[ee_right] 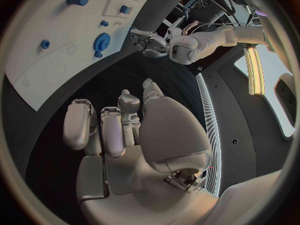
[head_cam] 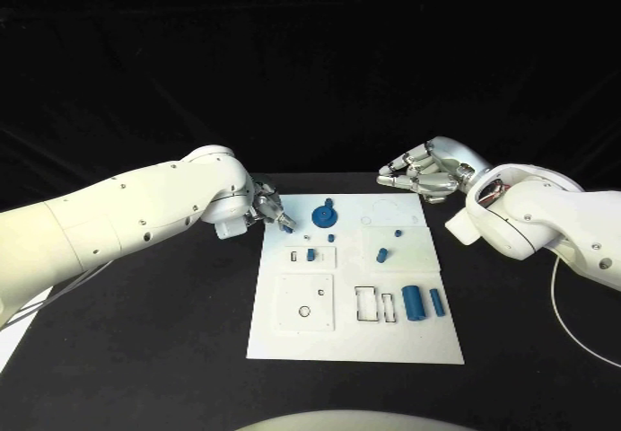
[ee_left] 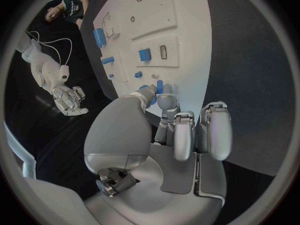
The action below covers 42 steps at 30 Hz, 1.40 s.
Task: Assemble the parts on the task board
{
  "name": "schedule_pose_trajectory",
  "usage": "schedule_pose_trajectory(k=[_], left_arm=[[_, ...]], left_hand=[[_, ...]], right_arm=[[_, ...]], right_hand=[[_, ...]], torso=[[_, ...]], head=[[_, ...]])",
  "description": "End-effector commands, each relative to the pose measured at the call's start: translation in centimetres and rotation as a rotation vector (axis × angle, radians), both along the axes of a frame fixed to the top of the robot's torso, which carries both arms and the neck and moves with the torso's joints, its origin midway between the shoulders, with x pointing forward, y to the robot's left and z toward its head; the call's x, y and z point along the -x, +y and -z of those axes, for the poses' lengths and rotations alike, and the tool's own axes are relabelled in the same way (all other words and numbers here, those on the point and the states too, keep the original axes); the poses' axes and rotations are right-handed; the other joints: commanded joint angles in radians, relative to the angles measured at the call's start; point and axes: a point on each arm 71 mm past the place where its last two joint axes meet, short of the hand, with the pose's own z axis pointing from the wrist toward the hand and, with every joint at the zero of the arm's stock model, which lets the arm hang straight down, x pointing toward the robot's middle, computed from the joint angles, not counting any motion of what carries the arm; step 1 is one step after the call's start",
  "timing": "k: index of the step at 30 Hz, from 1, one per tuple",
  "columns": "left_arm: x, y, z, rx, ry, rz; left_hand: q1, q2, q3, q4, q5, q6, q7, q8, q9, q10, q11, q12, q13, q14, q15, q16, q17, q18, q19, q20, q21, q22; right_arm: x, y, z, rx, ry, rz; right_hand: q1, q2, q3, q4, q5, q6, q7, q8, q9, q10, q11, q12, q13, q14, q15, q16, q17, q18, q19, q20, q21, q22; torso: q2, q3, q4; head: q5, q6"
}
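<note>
Blue gear, upper centre of task board: judged light, rigid, pinch by hub; left hand beside it pinching a small blue part, right hand empty, fingers apart.

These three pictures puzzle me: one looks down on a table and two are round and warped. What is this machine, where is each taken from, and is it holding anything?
It is a robot with two white arms, each ending in a silver many-fingered hand. The square picture comes from a camera on its head, looking down at the black table. The round ones come from fisheye cameras at each wrist, behind that arm's own hand, which is why straight edges bend.

On the table lies the white task board carrying small blue parts: a blue toothed wheel, a blue cylinder and a few little pegs.

The left hand sits at the board's far left corner; the right hand hovers beyond its far right corner. The left appears to hold a small blue part; the right holds nothing.
</note>
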Motion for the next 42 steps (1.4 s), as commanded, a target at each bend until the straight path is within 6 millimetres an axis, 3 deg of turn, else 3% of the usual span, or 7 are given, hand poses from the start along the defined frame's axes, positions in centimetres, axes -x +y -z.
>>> schedule_pose_trajectory(k=[1, 6, 14, 20, 31, 42], left_arm=[[0.8, -0.3, 0.3, 0.071, -0.069, -0.016], [1.8, -0.4, 1.4, 0.067, -0.105, -0.001], [2.8, -0.6, 2.6, 0.045, -0.121, 0.030], [3.5, -0.7, 3.3, 0.004, -0.078, 0.070], [4.0, -0.5, 3.8, -0.058, -0.029, 0.105], [4.4, -0.5, 4.0, -0.082, 0.004, 0.129]], left_hand=[[-0.009, -0.002, 0.155, -0.148, 0.005, 0.005, -0.002, 0.006, 0.001, 0.008, -0.001, 0.006, 0.000, 0.103, -0.001, 0.003, 0.263, -0.008, 0.043, -0.003, 0.006, 0.161], [-0.011, -0.005, 0.158, -0.149, 0.006, 0.007, -0.002, 0.007, 0.001, 0.010, -0.002, 0.009, 0.002, 0.103, -0.001, 0.003, 0.263, -0.009, 0.045, -0.003, 0.008, 0.164], [-0.014, -0.009, 0.165, -0.152, 0.008, 0.009, -0.003, 0.009, 0.001, 0.014, -0.003, 0.011, 0.005, 0.103, -0.002, 0.003, 0.263, -0.009, 0.046, -0.004, 0.010, 0.166], [-0.014, -0.009, 0.165, -0.152, 0.008, 0.009, -0.003, 0.009, 0.001, 0.014, -0.003, 0.011, 0.005, 0.103, -0.002, 0.003, 0.263, -0.009, 0.046, -0.004, 0.010, 0.166], [-0.015, -0.011, 0.167, -0.154, 0.008, 0.010, -0.003, 0.009, 0.001, 0.015, -0.003, 0.012, 0.005, 0.103, -0.002, 0.003, 0.263, -0.009, 0.045, -0.004, 0.009, 0.165], [-0.016, -0.014, 0.170, -0.156, 0.009, 0.011, -0.004, 0.010, 0.000, 0.017, -0.003, 0.014, 0.007, 0.103, -0.002, 0.003, 0.263, -0.009, 0.045, -0.004, 0.009, 0.165]], right_arm=[[0.0, 0.1, 0.1, 0.002, 0.006, -0.016], [0.0, 0.1, 0.2, 0.002, 0.008, -0.016], [0.0, 0.1, 0.2, 0.003, 0.010, -0.017], [0.0, 0.0, 0.3, 0.004, 0.011, -0.018], [0.0, 0.1, 0.3, 0.004, 0.012, -0.020], [0.0, 0.1, 0.3, 0.004, 0.013, -0.022]], right_hand=[[0.001, 0.004, -0.001, -0.004, 0.005, 0.009, 0.001, -0.003, 0.000, -0.008, -0.001, 0.005, 0.000, 0.051, -0.006, -0.005, -0.001, 0.011, -0.006, -0.002, -0.006, -0.001], [0.001, 0.004, -0.001, -0.004, 0.005, 0.009, 0.001, -0.003, 0.000, -0.008, -0.001, 0.005, 0.000, 0.051, -0.006, -0.005, -0.001, 0.011, -0.006, -0.002, -0.006, -0.001], [0.001, 0.004, -0.001, -0.004, 0.005, 0.009, 0.001, -0.003, 0.000, -0.008, -0.001, 0.005, 0.000, 0.051, -0.006, -0.005, -0.001, 0.011, -0.006, -0.002, -0.006, -0.001], [0.001, 0.004, -0.001, -0.004, 0.005, 0.009, 0.001, -0.003, 0.000, -0.008, -0.001, 0.005, 0.000, 0.051, -0.006, -0.005, -0.001, 0.011, -0.006, -0.002, -0.006, -0.001], [0.001, 0.004, -0.001, -0.004, 0.005, 0.009, 0.001, -0.003, 0.000, -0.008, -0.001, 0.005, 0.000, 0.051, -0.006, -0.005, -0.001, 0.011, -0.006, -0.002, -0.006, -0.001], [0.002, 0.005, -0.002, -0.004, 0.005, 0.009, 0.001, -0.003, 0.000, -0.008, -0.001, 0.006, 0.000, 0.051, -0.006, -0.006, -0.002, 0.011, -0.006, -0.002, -0.007, -0.002]], torso=[[0.001, -0.0004, 0.0002], [0.001, -0.0012, 0.0014], [0.003, -0.0013, -0.0033], [0.002, -0.0009, -0.0013], [0.003, -0.0012, -0.0032], [0.002, -0.0008, -0.0012]], head=[[0.002, 0.000], [0.004, -0.002], [0.008, -0.002], [0.008, -0.003], [0.012, -0.007], [0.013, -0.010]])
